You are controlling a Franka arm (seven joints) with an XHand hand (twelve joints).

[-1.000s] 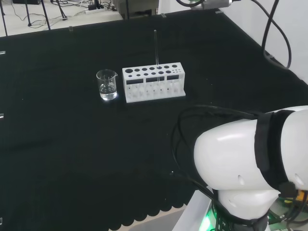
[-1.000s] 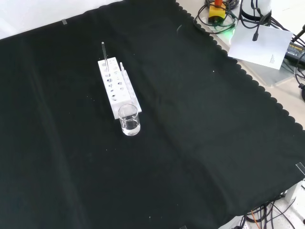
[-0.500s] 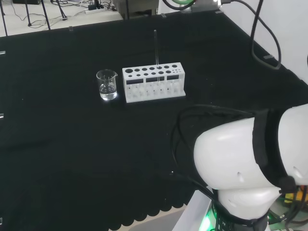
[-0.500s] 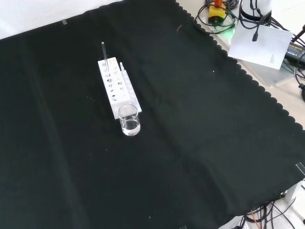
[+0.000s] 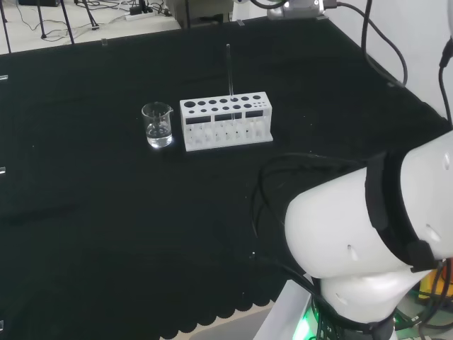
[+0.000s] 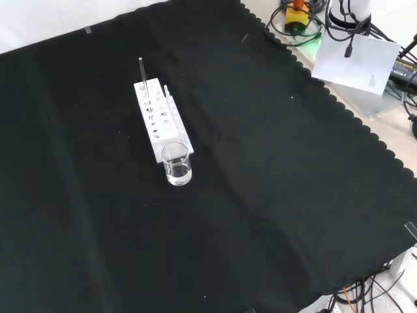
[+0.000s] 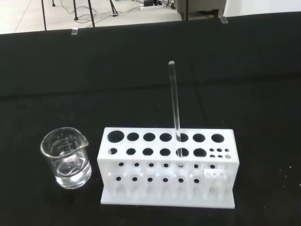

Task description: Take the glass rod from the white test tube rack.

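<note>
A small clear glass beaker (image 7: 66,163) with a pouring lip and printed graduation marks stands upright on the black cloth (image 6: 273,169) that covers the table, and a shallow layer of clear liquid sits in its bottom. In the front view the cloth's scalloped edge runs down the right side, and beyond it lie a white sheet of paper (image 6: 356,62), a tangle of black cables (image 6: 296,29) and a small yellow and red device (image 6: 296,15). In the head view a pale floor lies past the cloth's far edge, with thin black stand legs (image 5: 65,20) and loose cables on it.
</note>
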